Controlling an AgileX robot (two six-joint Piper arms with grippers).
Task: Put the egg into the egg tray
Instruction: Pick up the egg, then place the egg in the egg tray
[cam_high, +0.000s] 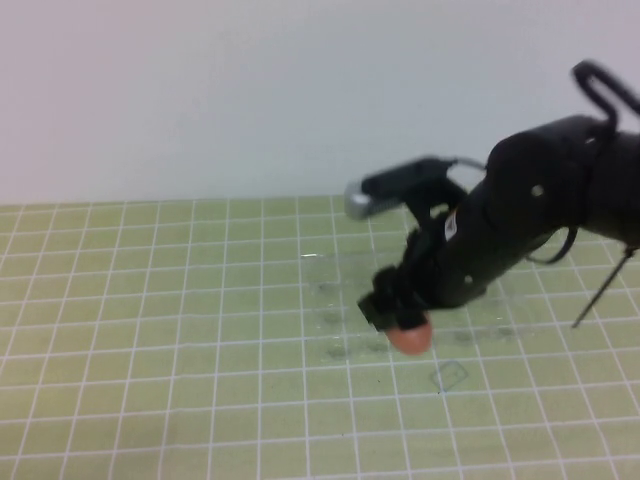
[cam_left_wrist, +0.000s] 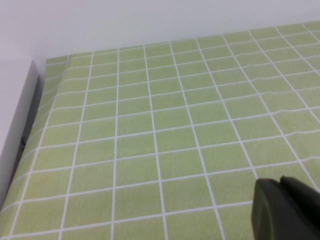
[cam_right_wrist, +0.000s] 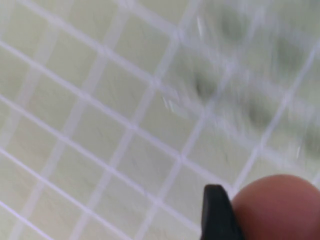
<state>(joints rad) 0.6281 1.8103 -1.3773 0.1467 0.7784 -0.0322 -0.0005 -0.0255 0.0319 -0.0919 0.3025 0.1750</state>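
My right gripper (cam_high: 403, 322) is shut on the orange-red egg (cam_high: 411, 338) and holds it well above the mat, over the near edge of the clear egg tray (cam_high: 340, 300). The tray shows only as faint glints and dark cup hollows on the green grid mat. In the right wrist view the egg (cam_right_wrist: 280, 207) sits against one black finger (cam_right_wrist: 216, 215), with blurred tray hollows (cam_right_wrist: 250, 75) beyond. My left gripper (cam_left_wrist: 281, 182) is out of the high view. In the left wrist view its fingers are together and empty above bare mat.
A green mat with white grid lines (cam_high: 150, 330) covers the table, and a white wall stands behind it. A thin dark cable (cam_high: 600, 290) hangs at the right. A grey-white raised edge (cam_left_wrist: 15, 125) borders the mat in the left wrist view.
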